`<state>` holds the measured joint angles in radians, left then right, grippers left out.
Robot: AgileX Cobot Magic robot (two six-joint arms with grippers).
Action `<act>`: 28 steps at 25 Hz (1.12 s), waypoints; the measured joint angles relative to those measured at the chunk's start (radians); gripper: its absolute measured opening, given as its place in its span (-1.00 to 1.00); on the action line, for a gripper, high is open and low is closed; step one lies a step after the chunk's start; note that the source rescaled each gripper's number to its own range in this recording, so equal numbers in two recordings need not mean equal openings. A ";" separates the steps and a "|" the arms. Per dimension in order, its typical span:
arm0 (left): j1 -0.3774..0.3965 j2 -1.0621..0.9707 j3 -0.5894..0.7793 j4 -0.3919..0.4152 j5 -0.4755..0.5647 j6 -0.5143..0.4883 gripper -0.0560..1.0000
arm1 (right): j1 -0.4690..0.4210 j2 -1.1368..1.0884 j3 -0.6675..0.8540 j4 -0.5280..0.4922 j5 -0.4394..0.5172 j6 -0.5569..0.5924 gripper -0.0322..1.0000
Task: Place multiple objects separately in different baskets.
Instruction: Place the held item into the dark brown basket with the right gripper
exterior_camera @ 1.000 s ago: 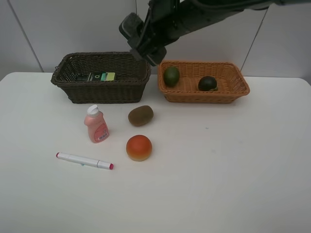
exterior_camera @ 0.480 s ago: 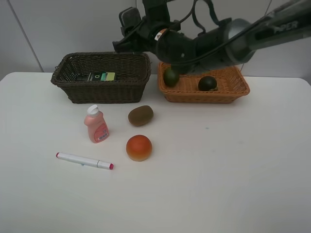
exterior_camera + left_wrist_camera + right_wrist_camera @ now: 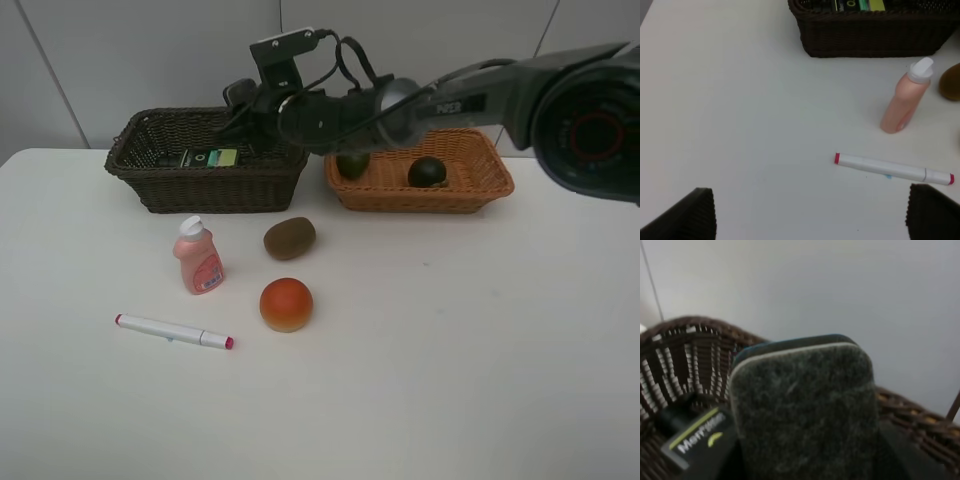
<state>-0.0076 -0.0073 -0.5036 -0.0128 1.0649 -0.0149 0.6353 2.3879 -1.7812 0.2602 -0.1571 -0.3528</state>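
Holding the dark eraser [image 3: 802, 410] in the right hand [image 3: 238, 103], part-closed on it, felt face toward the wrist cam. Hovering over the dark basket [image 3: 210, 188], abt its back-right corner, close to the rim. Already lying inside that basket, toward its left: dark-green box [image 3: 200, 157]. Left hand [image 3: 812, 214] spread wide, gripping nothing, high over the table [image 3: 450, 350] out front-left of the dark basket (not in the high view). Waiting in front of the dark basket: pink bottle [image 3: 198, 257], kiwi [image 3: 290, 238], orange-red fruit [image 3: 286, 304], marker [image 3: 173, 331] farthest out. Just right of the dark basket: light basket [image 3: 420, 195] w/ green fruit [image 3: 352, 165] and dark-green round fruit [image 3: 427, 172]. Probably abt to drop the eraser. Risks: letting go too near the rim, so catching the weave edge and tipping out behind; releasing too high, so bouncing off the box; clipping the basket wall w/ the forearm when pulling out, shoving it into the light basket. Can't judge eraser's position past the rim from the high view.
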 joint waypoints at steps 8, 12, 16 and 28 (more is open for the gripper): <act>0.000 0.000 0.000 0.000 0.000 0.000 1.00 | -0.013 0.031 -0.048 0.000 0.098 0.000 -0.39; 0.000 0.000 0.000 0.000 0.000 0.000 1.00 | -0.013 0.031 -0.053 0.000 0.101 0.000 -0.39; 0.000 0.000 0.000 0.000 0.000 0.000 1.00 | -0.013 0.031 -0.053 0.011 0.102 0.000 -0.39; 0.000 0.000 0.000 0.000 0.000 -0.001 1.00 | -0.013 0.031 -0.053 0.055 0.102 -0.001 0.95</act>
<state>-0.0076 -0.0073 -0.5036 -0.0128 1.0649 -0.0156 0.6222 2.4192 -1.8343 0.3156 -0.0555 -0.3537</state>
